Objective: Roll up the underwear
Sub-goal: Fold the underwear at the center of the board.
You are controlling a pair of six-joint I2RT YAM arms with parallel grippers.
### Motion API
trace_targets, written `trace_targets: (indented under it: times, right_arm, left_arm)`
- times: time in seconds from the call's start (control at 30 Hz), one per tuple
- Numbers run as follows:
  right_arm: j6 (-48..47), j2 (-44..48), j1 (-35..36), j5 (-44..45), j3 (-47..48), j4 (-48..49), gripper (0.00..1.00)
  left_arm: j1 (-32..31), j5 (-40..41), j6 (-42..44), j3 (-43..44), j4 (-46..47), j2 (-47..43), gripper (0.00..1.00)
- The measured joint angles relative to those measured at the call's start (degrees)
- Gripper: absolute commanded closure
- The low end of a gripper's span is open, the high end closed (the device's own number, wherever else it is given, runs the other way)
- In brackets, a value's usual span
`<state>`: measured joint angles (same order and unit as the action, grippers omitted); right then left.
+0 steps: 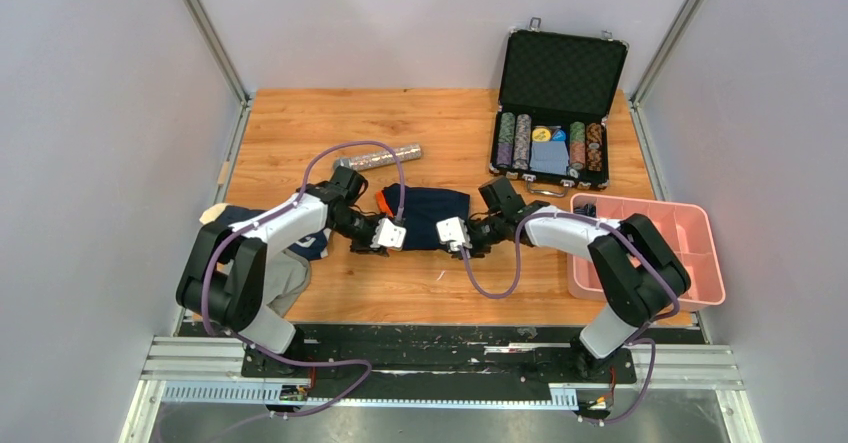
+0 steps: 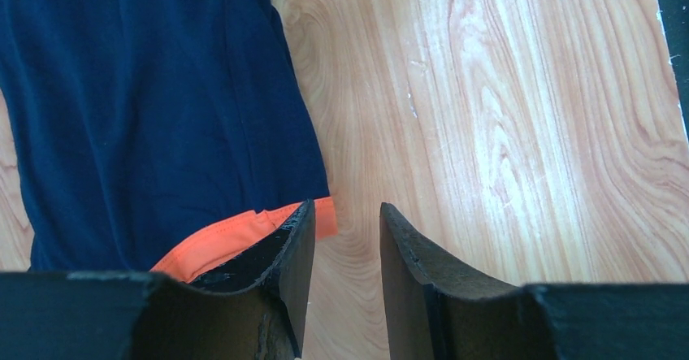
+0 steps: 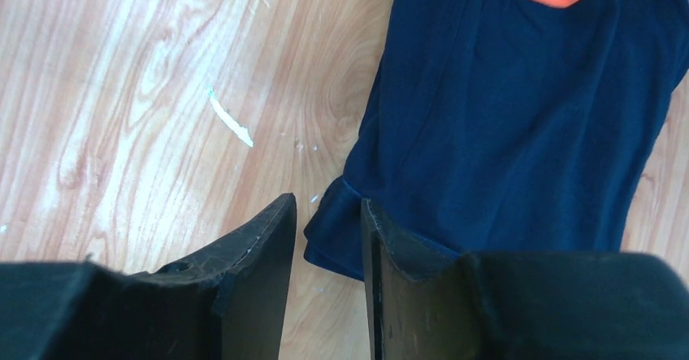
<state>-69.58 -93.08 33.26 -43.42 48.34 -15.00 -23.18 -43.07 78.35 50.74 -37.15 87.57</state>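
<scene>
You had the plain navy cloth boxer briefs with the orange waistband [image 1: 430,215] lying flat at the middle of the light wooden table [image 1: 300,123], between the two arms. Their long axis ran side to side across the table, with the orange waistband [image 1: 383,201] pointing to your left and the leg hems to your right. Your left gripper [image 2: 347,230] stood with its fingers apart and bare wood in the gap. One finger [image 2: 284,254] sat over the end of the orange band, though you could not tell from that view whether it touched the cloth. Your right gripper [image 3: 329,222] also had its fingers apart, more narrowly, with the near hem corner of the briefs showing in the gap and no pinch on it that you could see. Only the top camera gave you the whole garment and both arms at once. Each wrist camera cut the briefs off at the picture edge, but they showed the hem fold and a pale fleck on the wood [image 3: 231,120] that the top view showed much smaller. The second pair, dark navy cloth with a tan edge [image 1: 232,215], lay at the left rim of the table, mostly hidden under your left arm. Its stripes were too small to make out, and a flat grey cloth [image 1: 290,278] lay just beside it.
</scene>
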Motion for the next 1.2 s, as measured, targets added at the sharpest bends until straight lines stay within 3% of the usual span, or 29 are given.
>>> trace_targets:
  times: [0.1, 0.5, 1.2]
  right_arm:
    - [0.0, -0.5, 0.0, 1.6, -1.0, 1.2, 0.66]
    - [0.3, -0.2, 0.0, 4.5, -1.6, 2.4, 0.94]
    - [-12.0, 4.7, -0.1, 7.8, -4.5, -2.2, 0.90]
  left_arm:
    - [0.0, 0.1, 0.1, 0.0, 0.5, 0.3, 0.57]
    - [0.0, 0.1, 0.2, 0.2, 0.6, 0.8, 0.57]
    - [0.0, -0.5, 0.6, 0.3, -1.7, 0.2, 0.57]
